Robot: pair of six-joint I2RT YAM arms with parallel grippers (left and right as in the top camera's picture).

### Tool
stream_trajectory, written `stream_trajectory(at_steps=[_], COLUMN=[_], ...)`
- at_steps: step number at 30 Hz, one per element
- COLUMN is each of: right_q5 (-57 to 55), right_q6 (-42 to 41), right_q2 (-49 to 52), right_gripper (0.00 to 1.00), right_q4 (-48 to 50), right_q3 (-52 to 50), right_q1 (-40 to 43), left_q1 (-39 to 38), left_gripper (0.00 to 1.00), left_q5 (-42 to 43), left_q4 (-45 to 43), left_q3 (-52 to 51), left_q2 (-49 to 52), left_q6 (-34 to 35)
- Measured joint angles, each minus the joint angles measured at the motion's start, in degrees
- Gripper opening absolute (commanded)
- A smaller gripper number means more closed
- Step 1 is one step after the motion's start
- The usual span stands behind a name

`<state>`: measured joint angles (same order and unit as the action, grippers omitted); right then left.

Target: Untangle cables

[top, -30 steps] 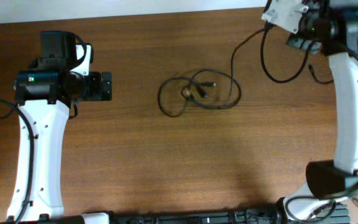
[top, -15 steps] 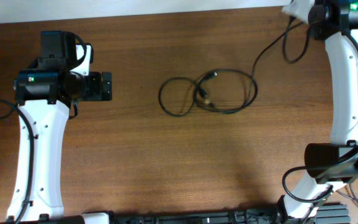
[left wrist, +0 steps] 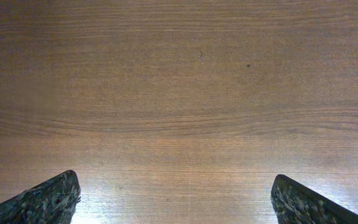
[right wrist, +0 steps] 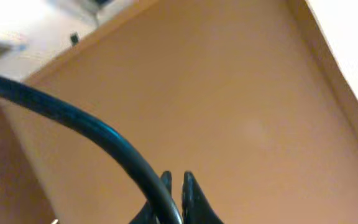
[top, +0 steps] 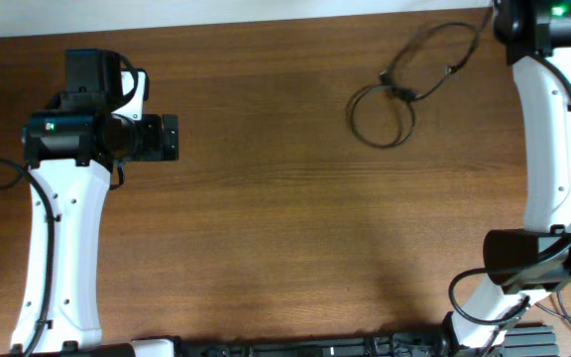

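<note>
The cables point(top: 398, 91) are thin black cords lying at the back right of the table. One round loop lies flat, and strands stretch from a small knot up toward the far right corner. My right gripper point(right wrist: 176, 184) is at that corner, at the top edge of the overhead view. Its jaws are shut on a black cable point(right wrist: 86, 121) that curves off to the left. My left gripper point(top: 170, 137) rests at the left of the table. Its fingers point(left wrist: 48, 200) stand wide apart over bare wood, with nothing between them.
The wooden table point(top: 266, 218) ends at a pale back edge near the top of the overhead view. The white right arm point(top: 548, 149) runs down the right side and the white left arm point(top: 62, 228) down the left. A black rail point(top: 295, 347) lines the front edge.
My right gripper has pulled back and to the right into the far corner. It dragged the cables from the table's middle to the back right and stretched them out. The left arm has not moved.
</note>
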<state>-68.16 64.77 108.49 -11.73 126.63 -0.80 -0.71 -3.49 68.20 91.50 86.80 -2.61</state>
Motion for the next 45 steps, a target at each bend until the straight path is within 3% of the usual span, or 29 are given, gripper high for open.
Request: stream_trajectory(at_steps=[5,12,18,30,34,37,42,45], right_q5=[1.53,16.04,21.59,17.29,16.41,17.84,28.85,36.98], right_q6=[-0.13,3.48,7.56,6.64,0.02,-8.44,-26.64,-34.99], right_q2=[-0.83,-3.23,-3.32,-3.34,-3.34,-3.37,-3.50,-3.50], right_gripper=[0.04,0.04,0.04,0.04,0.04,0.04,0.04,0.04], right_q4=[7.58,7.61,6.03,2.36,-3.54,-12.55,-24.46,-28.15], right_q3=[0.00,0.02,0.02,0.02,0.02,0.15,0.24,0.24], right_q1=[-7.72,-20.98,-31.23,-32.46,-31.12,-28.37,-21.27,-17.05], left_q1=[0.00,0.00,0.00,0.00,0.00,0.02,-0.26,-2.03], left_gripper=[0.99,0.99,0.99,0.99,0.99,0.99,0.99,0.99], left_q5=[0.00,0.00,0.00,-5.40,-5.40,-0.74,19.93,27.41], left_q4=[-0.02,-0.02,-0.02,-5.03,-7.52,-8.59,-11.02,-13.03], left_q3=[0.00,0.00,0.00,0.00,0.00,0.00,0.07,0.11], left_q2=[0.00,0.00,0.00,0.00,0.00,0.00,1.64,5.70], left_q6=[0.00,0.00,0.00,-2.99,-2.99,-2.91,-2.71,-2.54])
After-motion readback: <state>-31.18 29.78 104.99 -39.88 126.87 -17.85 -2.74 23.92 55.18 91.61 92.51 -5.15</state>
